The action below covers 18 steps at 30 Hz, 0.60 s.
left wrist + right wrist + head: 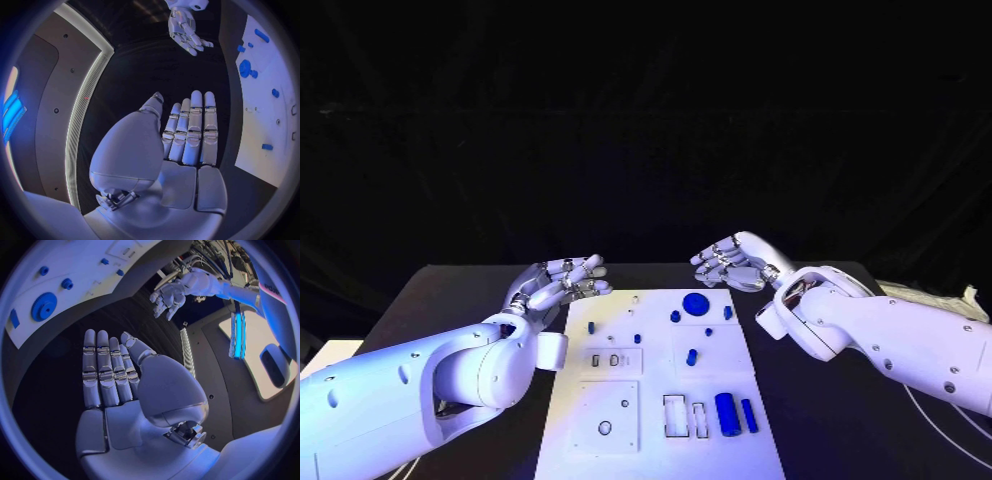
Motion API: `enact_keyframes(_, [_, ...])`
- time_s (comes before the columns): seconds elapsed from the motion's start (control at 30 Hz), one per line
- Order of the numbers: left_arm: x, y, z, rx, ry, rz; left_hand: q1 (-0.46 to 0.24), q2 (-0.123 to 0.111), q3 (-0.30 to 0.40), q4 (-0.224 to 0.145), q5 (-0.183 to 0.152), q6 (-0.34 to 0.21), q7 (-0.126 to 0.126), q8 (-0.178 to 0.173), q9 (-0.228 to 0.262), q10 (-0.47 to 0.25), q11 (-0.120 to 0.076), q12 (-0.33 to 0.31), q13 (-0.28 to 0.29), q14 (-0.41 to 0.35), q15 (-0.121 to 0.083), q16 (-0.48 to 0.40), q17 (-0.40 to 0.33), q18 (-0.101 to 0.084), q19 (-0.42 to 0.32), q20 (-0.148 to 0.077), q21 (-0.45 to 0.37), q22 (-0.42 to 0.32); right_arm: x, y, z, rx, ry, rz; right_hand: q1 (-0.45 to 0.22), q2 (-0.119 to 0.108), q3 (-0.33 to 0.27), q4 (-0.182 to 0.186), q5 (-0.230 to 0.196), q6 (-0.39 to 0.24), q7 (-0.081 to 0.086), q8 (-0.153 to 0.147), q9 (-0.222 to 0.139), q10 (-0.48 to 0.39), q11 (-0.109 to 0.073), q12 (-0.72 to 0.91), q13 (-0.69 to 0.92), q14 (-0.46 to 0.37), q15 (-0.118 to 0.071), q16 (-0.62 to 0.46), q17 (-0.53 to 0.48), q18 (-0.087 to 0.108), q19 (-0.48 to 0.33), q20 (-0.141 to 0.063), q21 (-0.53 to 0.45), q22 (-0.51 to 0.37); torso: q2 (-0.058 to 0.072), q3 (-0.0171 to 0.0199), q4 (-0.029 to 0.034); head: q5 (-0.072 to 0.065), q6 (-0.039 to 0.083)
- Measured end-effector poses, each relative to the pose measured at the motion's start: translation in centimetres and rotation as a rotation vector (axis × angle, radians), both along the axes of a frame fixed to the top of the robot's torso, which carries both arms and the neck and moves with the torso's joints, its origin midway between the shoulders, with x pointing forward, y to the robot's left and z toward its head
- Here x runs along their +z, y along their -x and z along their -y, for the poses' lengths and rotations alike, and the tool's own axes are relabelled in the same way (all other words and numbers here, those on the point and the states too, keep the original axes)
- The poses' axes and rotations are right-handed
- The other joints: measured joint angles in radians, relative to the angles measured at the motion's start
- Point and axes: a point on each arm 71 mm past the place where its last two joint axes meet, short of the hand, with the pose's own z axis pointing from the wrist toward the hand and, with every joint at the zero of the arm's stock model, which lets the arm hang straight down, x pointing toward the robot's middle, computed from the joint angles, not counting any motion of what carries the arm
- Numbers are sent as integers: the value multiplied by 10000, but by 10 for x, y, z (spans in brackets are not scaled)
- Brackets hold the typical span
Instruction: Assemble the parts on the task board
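**Q:** Black table (473, 290) against darkness: what rests on it?

**A:** A flat white rectangular task board (661, 400) in the middle, carrying small blue plastic parts: a round disc (695, 303) near its far edge, a thick cylinder (726, 410) near its close right corner.

**Q:** And the hands?

**A:** The silver left hand (564, 282) hovers beside the board's far left corner, the silver right hand (733, 264) just beyond its far right. Both are empty, fingers extended, apart from the board.
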Motion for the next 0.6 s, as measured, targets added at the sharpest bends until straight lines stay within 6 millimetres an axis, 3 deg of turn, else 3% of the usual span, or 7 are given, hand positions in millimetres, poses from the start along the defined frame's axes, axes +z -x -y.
enact_keyframes(0.2, [15, 11, 8, -562, 373, 37, -50, 50, -71, -7, 0, 0, 0, -167, -18, 37, 33, -224, -19, -77, 77, -225, 67, -1, 0, 0, -78, -93, 9, 2, -12, 251, 2488, 981, -43, -220, 1, -1, -54, 473, -224, -40, 20, 714, -268, 0, 50, 1004, -327, 279, 318, -1, 513, -322, 1037, 582, 407, -12, 68, -113, 114])
enact_keyframes(0.23, [17, 12, 9, -620, 414, 36, -50, 50, -71, -7, 0, 0, 0, -167, -17, 37, 33, -224, -19, -77, 77, -226, 68, -1, 0, 0, -78, -94, 10, 2, -13, 253, 2829, 1129, -173, -454, -26, 59, -146, 780, -395, -120, 31, 1140, -479, -56, 69, 1676, -600, 740, 743, 0, 974, -544, 1880, 1069, 465, -14, 76, -123, 135])
enact_keyframes(0.3, [20, 14, 11, -740, 497, 34, -50, 50, -71, -7, 0, 0, 0, -167, -18, 37, 33, -224, -19, -76, 77, -226, 68, -1, 0, 0, -78, -93, 12, 2, -16, 232, 3562, 1474, -341, -622, -32, 171, -195, 939, -545, -223, 32, 1375, -619, -117, 70, 1994, -824, 1452, 1297, 1, 1318, -730, 2614, 1474, 585, -15, 96, -152, 177])
enact_keyframes(0.4, [23, 16, 14, -889, 594, 4, -50, 50, -99, -34, 0, 0, 0, -198, -17, 1, 67, -249, -18, -76, 77, -277, 83, -2, -38, 38, -80, -107, 15, 2, -21, 186, 4411, 1891, -470, -750, 82, 285, -195, 985, -591, -323, 31, 1415, -679, -157, 62, 2066, -896, 2804, 2230, 1, 1486, -882, 3291, 1875, 732, -7, 127, -177, 211])
enact_keyframes(0.53, [25, 19, 17, -1050, 691, -27, -50, 50, -99, -34, 0, -1, 1, -225, -17, -2, 71, -283, -27, -111, 111, -283, 95, -2, -38, 38, -119, -120, 18, 3, -27, 206, 5208, 2311, -586, -866, 289, 404, -248, 980, -589, -331, 23, 1108, -621, -157, 48, 2065, -896, 3937, 3054, 0, 1617, -873, 3915, 2257, 888, 8, 168, -178, 250])
enact_keyframes(0.6, [26, 20, 18, -1106, 722, -40, -50, 50, -127, -63, 0, -1, 0, -225, -17, -2, 71, -283, -27, -111, 111, -295, 95, -2, -38, 39, -119, -120, 20, 3, -31, 240, 5484, 2460, -662, -942, 442, 448, -248, 857, -575, -331, 24, 956, -613, -157, 43, 2065, -896, 4347, 3315, 0, 1885, -867, 4602, 2942, 961, 18, 191, -157, 269])
